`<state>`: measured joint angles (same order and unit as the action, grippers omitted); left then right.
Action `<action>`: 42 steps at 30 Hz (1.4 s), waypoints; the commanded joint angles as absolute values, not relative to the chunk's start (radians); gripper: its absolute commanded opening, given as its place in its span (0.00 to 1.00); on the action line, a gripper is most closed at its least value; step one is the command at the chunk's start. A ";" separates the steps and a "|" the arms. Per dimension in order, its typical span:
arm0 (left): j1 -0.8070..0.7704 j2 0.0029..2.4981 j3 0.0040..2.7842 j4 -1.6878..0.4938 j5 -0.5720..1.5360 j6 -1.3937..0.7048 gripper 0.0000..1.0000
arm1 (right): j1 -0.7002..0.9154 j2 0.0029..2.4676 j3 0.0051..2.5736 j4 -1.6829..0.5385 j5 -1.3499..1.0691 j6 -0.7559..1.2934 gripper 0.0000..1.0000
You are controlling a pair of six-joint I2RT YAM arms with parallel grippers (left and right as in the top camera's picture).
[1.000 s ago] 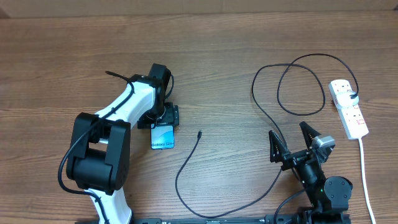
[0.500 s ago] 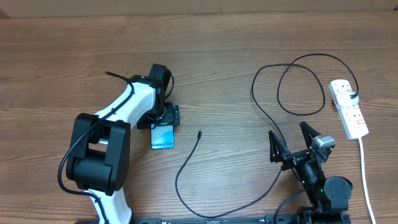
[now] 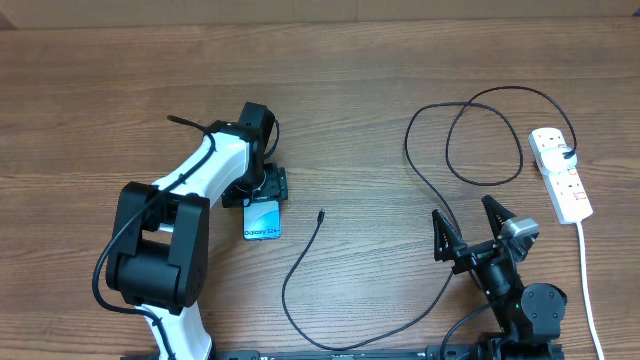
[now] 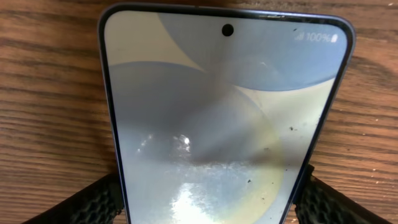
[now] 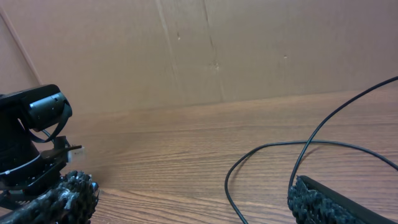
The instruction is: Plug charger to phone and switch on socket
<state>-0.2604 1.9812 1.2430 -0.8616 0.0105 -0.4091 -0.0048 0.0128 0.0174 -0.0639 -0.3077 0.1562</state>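
Clearly lit, the slim rectangular smartphone (image 3: 262, 220) with its pale blue-and-cream screen lies flat on the brown wooden surface (image 3: 100, 80). In the left wrist view a punch-hole camera sits at its far short edge. The left gripper (image 3: 266, 192) straddles it, with black textured fingers (image 4: 93, 202) against both long edges; whether they squeeze it cannot be told. Just to the right, apart from the smartphone, rests the connector tip (image 3: 320, 214) of the long thin black charger cable (image 3: 407, 145). The cable loops across to the white oblong power strip (image 3: 560, 175) with red switches near the right edge. The right gripper (image 3: 462, 208) hovers spread wide, holding nothing, and the cable passes beside its fingers.
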 commanded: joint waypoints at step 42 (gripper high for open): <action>-0.255 2.138 1.127 -0.841 0.363 -0.233 0.67 | 0.001 0.004 0.008 -0.058 -0.308 0.156 1.00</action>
<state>-0.2478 1.9781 1.2430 -0.8745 0.0628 -0.3058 -0.0048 0.0128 0.0174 -0.0635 -0.3073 0.1562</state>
